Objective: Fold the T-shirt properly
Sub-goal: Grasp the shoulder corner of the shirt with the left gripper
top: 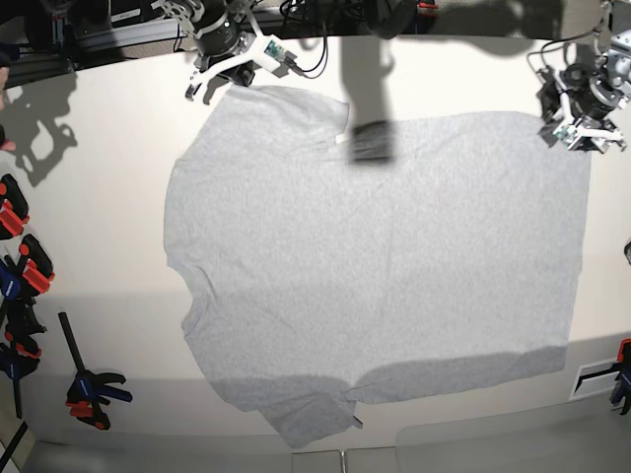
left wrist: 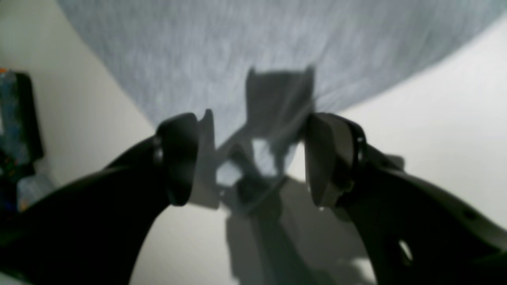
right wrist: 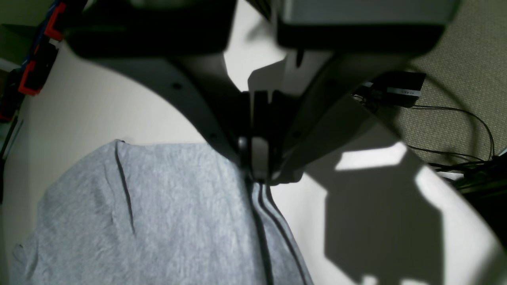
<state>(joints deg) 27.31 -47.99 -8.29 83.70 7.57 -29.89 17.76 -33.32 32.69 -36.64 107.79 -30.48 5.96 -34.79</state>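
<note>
Across the middle of the base view the T-shirt (top: 375,266) lies spread on the surface (top: 108,177), plain side up, collar toward the left of the frame and sleeves out at the upper left and lower left.

At the upper left, the right gripper (top: 229,61) sits at the sleeve corner; its wrist view shows the jaws clenched, with a stitched hem running straight out from the tips, so it appears to be pinching that edge. At the upper right, the left gripper (top: 582,118) hangs just over the shirt's corner with jaws spread and nothing between them, the cloth's edge showing past the tips in its wrist view.

To do this step well, the left gripper would likely need to come down on the corner's edge and catch every layer before lifting, so both corners rise level and the fold lands square. A shallow bite could slip.

The surface is pale and smooth, crossed by arm shadows, with a darker band along the bottom. Clamps (top: 20,276) with red and blue grips lie along the left edge, cables (top: 315,39) tangle at the top, and carpet shows in the right wrist view.
</note>
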